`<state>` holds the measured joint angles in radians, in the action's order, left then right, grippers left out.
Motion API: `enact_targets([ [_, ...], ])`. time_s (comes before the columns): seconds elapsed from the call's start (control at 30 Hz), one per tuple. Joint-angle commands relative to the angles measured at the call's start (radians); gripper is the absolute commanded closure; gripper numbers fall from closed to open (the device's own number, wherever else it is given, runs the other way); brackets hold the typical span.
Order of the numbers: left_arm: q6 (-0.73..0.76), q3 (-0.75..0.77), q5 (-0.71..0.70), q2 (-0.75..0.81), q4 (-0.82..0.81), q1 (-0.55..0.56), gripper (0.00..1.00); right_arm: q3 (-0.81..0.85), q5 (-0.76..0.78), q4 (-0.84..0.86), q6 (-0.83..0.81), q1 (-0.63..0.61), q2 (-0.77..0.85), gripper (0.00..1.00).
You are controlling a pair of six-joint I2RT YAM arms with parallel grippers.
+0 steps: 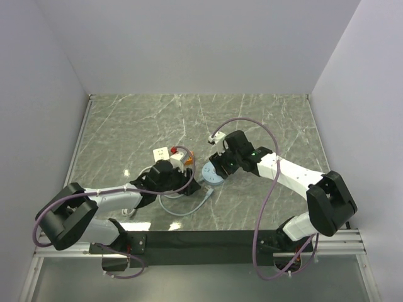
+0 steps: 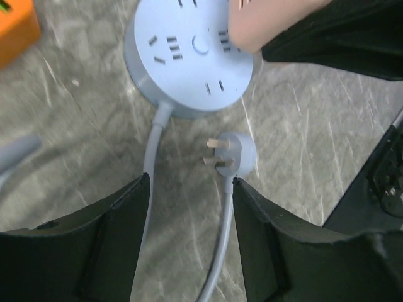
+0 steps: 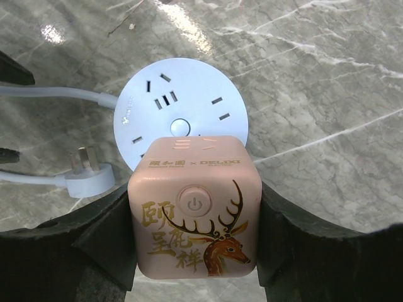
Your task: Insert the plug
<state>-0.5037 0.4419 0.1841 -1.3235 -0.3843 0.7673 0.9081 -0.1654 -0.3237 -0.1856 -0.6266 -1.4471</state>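
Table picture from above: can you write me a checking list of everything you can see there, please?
Surface: green marbled table, shiny.
Job's things: round socket hub lies flat; white plug lies beside it, not plugged in; pink cube with a deer picture sits over the hub's edge.
Clutter: small white and orange things left of the hub in the top view, too small to name.
Grippers: left gripper fingers open, holding nothing, plug just ahead; right gripper fingers shut on the pink cube.
Cables: grey cable leaves the hub; purple cables loop above the table.
Surroundings: white walls on three sides.
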Motion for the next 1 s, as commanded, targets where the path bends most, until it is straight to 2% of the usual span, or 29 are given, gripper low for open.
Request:
enact_targets([
  [0.0,-0.081,-0.014,0.058,0.024,-0.068,0.001,0.39,0.002,0.01,0.028,-0.025,-0.015,0.016,1.0],
  [0.2,-0.113,-0.04,0.133,0.003,-0.128,0.003,0.39,0.026,0.018,0.003,-0.032,-0.019,-0.038,1.0],
  [0.4,-0.119,-0.039,0.146,0.004,-0.139,0.001,0.39,0.041,0.049,-0.011,-0.034,-0.022,-0.073,1.0],
  [0.67,-0.147,-0.038,0.187,-0.108,-0.183,0.003,0.39,0.035,0.058,-0.038,-0.031,-0.035,-0.05,1.0],
  [0.97,-0.148,-0.037,0.095,-0.22,-0.163,0.003,0.39,0.034,0.041,-0.052,-0.031,-0.047,-0.039,1.0],
])
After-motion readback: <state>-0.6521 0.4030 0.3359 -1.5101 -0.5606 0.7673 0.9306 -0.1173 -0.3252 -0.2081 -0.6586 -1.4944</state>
